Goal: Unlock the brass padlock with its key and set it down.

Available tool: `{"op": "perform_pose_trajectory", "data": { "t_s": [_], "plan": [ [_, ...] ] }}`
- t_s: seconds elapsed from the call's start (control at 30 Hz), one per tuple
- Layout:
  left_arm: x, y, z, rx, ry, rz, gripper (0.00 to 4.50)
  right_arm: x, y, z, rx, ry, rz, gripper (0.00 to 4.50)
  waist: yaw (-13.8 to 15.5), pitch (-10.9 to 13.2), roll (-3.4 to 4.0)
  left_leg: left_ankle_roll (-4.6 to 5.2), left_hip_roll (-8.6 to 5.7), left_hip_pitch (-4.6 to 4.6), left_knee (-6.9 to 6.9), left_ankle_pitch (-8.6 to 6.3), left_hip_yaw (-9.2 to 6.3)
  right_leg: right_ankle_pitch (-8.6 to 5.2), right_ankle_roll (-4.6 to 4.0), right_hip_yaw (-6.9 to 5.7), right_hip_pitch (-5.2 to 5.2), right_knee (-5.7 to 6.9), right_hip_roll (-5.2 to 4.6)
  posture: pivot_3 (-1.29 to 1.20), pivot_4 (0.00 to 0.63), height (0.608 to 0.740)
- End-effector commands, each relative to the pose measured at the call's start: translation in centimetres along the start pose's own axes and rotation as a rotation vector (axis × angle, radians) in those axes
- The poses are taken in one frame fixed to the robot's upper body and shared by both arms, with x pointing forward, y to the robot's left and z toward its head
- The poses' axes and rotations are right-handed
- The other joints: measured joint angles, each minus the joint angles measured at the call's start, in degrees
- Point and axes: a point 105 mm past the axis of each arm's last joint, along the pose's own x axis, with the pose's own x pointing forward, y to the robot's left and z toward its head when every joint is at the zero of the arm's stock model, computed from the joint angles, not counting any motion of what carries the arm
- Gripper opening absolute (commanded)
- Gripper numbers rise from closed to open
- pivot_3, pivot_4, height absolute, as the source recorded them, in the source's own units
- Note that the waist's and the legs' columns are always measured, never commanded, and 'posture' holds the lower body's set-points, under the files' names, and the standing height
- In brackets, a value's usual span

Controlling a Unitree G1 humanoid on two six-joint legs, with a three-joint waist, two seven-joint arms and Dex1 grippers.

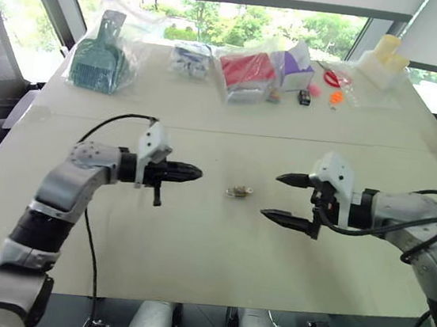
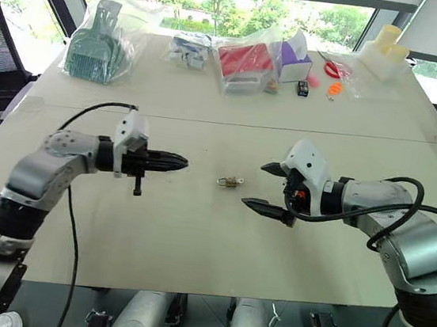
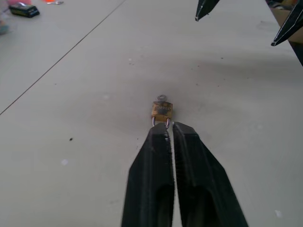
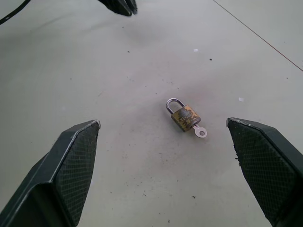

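The brass padlock (image 4: 184,117) lies flat on the table (image 1: 192,248) between my two grippers, and its silvery shackle looks closed. The key (image 4: 200,132) sticks out of the padlock's base on the side toward my right gripper. My left gripper (image 1: 200,173) hovers to the left of the padlock (image 1: 239,191), pointing at the shackle end. Its fingers (image 3: 156,165) are pressed together with only a thin slit, and nothing is between them. My right gripper (image 1: 270,195) stands wide open just to the right of the padlock, with nothing between its fingers (image 4: 71,161).
Along the far edge of the table lie a bagged green plastic item (image 1: 100,57), a bag with a red item (image 1: 250,72), a purple box (image 1: 296,65), a small black box (image 1: 304,97), red scissors (image 1: 337,77) and a white container (image 1: 383,60). A seam (image 1: 285,138) crosses the table.
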Motion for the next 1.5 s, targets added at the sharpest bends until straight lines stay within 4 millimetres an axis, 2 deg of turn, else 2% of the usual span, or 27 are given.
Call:
{"op": "perform_pose_trajectory", "data": {
  "t_s": [0.03,0.2,0.23,0.43,0.6,1.0,1.1,1.3,1.33,1.43,1.5],
  "plan": [
    [1.5,0.2,-0.9,0.067,0.043,-0.046,1.83,0.0,-0.2,0.9,-0.051,-0.020,-0.003,4.50,0.0,0.0,0.00,0.00,0.00,0.00,0.00,0.00,0.00,0.00,0.00,0.00,-0.01,0.00,0.01,0.00,0.150,0.740],
    [4.0,0.8,-0.9,0.118,0.059,-0.087,4.28,0.0,-0.1,0.8,-0.052,-0.023,-0.018,4.50,0.1,0.0,-0.02,0.00,0.01,-0.01,0.01,0.00,-0.02,0.01,0.01,-0.01,-0.01,0.04,0.01,0.00,0.150,0.740],
    [4.4,0.8,-0.9,0.123,0.053,-0.093,4.49,0.0,0.0,0.7,-0.050,-0.024,-0.019,4.50,0.0,0.0,-0.02,0.00,0.01,-0.01,0.02,0.00,-0.01,0.01,0.01,-0.01,0.00,0.03,0.01,0.00,0.150,0.740],
    [6.8,1.1,-1.0,0.132,0.031,-0.110,4.49,-0.3,0.5,0.4,-0.032,-0.020,-0.045,4.50,0.0,0.0,-0.02,0.01,0.01,-0.01,0.02,0.00,-0.02,0.02,0.02,-0.01,-0.01,0.06,0.00,0.00,0.150,0.740],
    [8.2,1.3,-2.2,0.154,0.058,-0.107,4.49,-0.7,0.8,0.2,-0.025,-0.017,-0.078,4.50,0.0,0.0,-0.03,0.01,0.01,-0.01,0.03,0.00,-0.02,0.02,0.02,-0.01,0.00,0.06,-0.01,0.00,0.150,0.740],
    [10.3,1.4,-3.6,0.151,0.071,-0.088,4.49,-1.2,0.8,0.0,-0.030,-0.008,-0.128,4.50,0.2,0.0,-0.06,0.03,0.00,-0.01,0.08,-0.01,-0.03,0.02,0.03,-0.02,0.03,0.06,-0.04,0.00,0.150,0.740],
    [10.5,1.2,-4.0,0.152,0.078,-0.088,3.68,-1.2,0.8,0.0,-0.033,-0.006,-0.130,4.50,0.3,0.0,-0.06,0.03,0.00,-0.01,0.10,-0.01,-0.04,0.02,0.03,-0.02,0.04,0.06,-0.04,0.00,0.150,0.740],
    [10.0,1.3,-4.5,0.160,0.097,-0.081,0.95,-1.1,0.7,0.0,-0.040,0.000,-0.126,4.50,0.2,0.0,-0.06,0.03,0.01,0.00,0.16,-0.01,-0.04,0.03,0.02,-0.02,0.05,0.08,-0.04,0.00,0.150,0.740],
    [9.8,1.5,-4.6,0.161,0.102,-0.078,0.76,-1.1,0.7,0.1,-0.041,0.000,-0.122,4.50,0.1,0.0,-0.06,0.03,0.01,0.00,0.16,-0.01,-0.05,0.03,0.02,-0.03,0.05,0.08,-0.03,0.00,0.150,0.740],
    [9.2,1.7,-4.6,0.148,0.113,-0.076,0.76,-0.8,0.5,0.3,-0.054,-0.014,-0.122,4.50,-0.2,0.0,-0.06,0.03,0.02,0.00,0.16,-0.01,-0.06,0.03,0.02,-0.04,0.05,0.09,-0.03,0.00,0.150,0.740],
    [8.6,2.5,-3.9,0.123,0.092,-0.044,0.76,0.2,0.0,1.0,-0.077,-0.055,-0.153,4.50,-0.3,0.0,-0.06,0.03,0.04,0.03,0.16,-0.02,-0.05,0.03,0.02,-0.04,0.05,0.09,-0.01,0.00,0.150,0.740]
  ]
}}
